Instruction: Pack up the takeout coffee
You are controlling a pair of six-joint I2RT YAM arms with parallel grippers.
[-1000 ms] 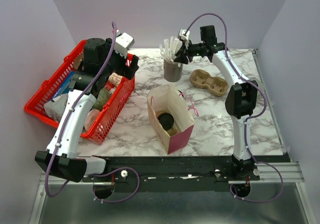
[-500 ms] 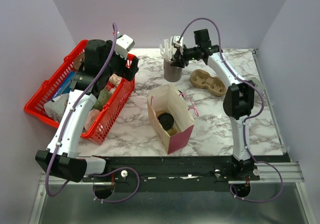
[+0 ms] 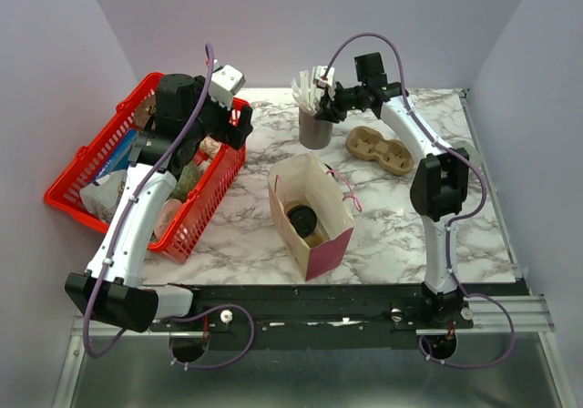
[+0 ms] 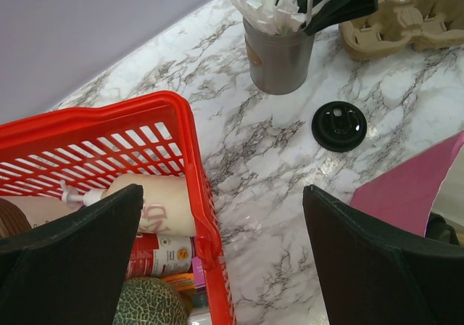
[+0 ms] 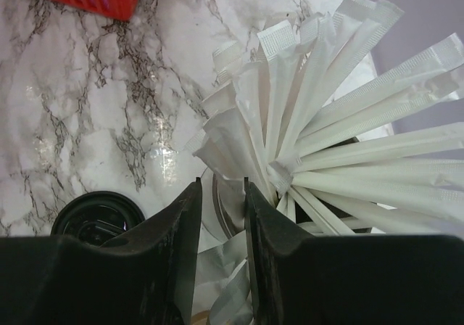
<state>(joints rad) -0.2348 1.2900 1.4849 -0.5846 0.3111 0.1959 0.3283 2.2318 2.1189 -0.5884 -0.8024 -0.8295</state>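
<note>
My right gripper [image 5: 222, 191] is at the grey cup [image 4: 279, 60] by the bench's [image 3: 392, 226] far edge, pushed in among the fanned sticks [image 5: 319, 122]. Its jaws stand narrowly apart, with a wrapper and what looks like the cup's rim in the gap. I cannot tell whether they have gripped anything. My left gripper [image 4: 223, 194] hangs released, jaws wide and holding nothing, over the far-right corner of the basket [image 4: 181, 144] at the bench's left edge. The lid [image 4: 339, 125] lies flat on the bench just on the near side of the grey cup, between it and the bag [image 3: 319, 244], which stands open mid-bench. A dark round thing with tan beside it sits in the bag, and I judge this to be the coffee cup [image 3: 306, 221], though I cannot confirm it.

Risks: the sticks are packed tight, so a pinch may take several at once. If the rim is caught, a lift would tip the grey cup and spill sticks over the lid. The carrier [image 3: 381, 149] lies just to the right, limiting my room on that side. The bag's far wall stands between the lid and my base.
</note>
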